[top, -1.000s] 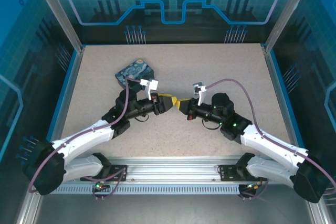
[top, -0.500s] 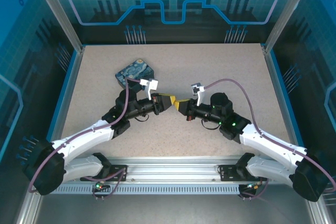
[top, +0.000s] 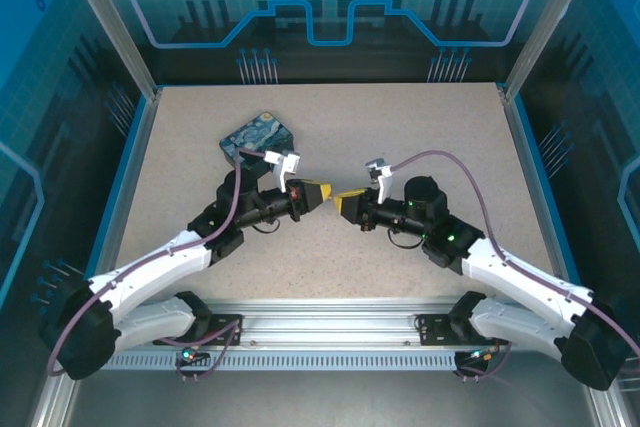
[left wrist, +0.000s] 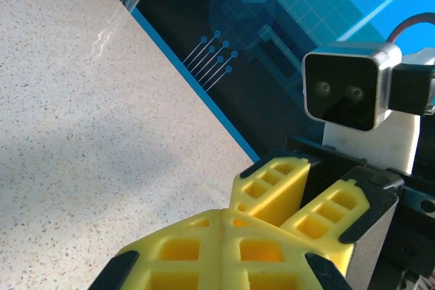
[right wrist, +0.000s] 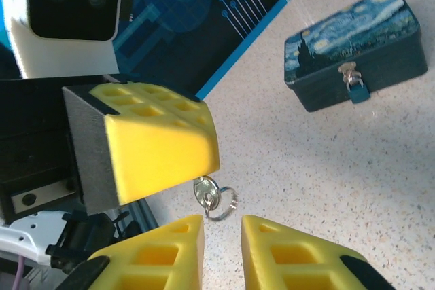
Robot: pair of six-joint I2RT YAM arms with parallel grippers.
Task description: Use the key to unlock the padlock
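Seen from above, the left gripper [top: 322, 192] and right gripper [top: 345, 203] meet tip to tip over the middle of the speckled beige table [top: 430, 137]. Their yellow finger blocks are almost touching, and whatever sits between them is too small to make out at that range. The rectangular blue-and-yellow starry-night tin [top: 258, 137] lies flat beyond the left arm, toward the far left.

The right wrist camera gives the detail. A small silvery metal key [right wrist: 203, 191] pokes out from under the left gripper's yellow blocks, which are clamped on it. Its round head is exposed, and a thin wire key ring [right wrist: 224, 206] is looped through it. The right gripper's own two yellow fingers stand a narrow gap apart just beside that ring, gripping nothing. On the tin's dark front wall a small blue-grey padlock [right wrist: 356, 90] with a thin metal shackle hangs from a metal hasp, well apart from the key.

From the left wrist, the left fingers press flat together along one seam. Ahead, the right gripper's fingers spread in a V, moulded with square hollows and edged in black, below a boxy silver-and-black camera housing [left wrist: 350, 86].
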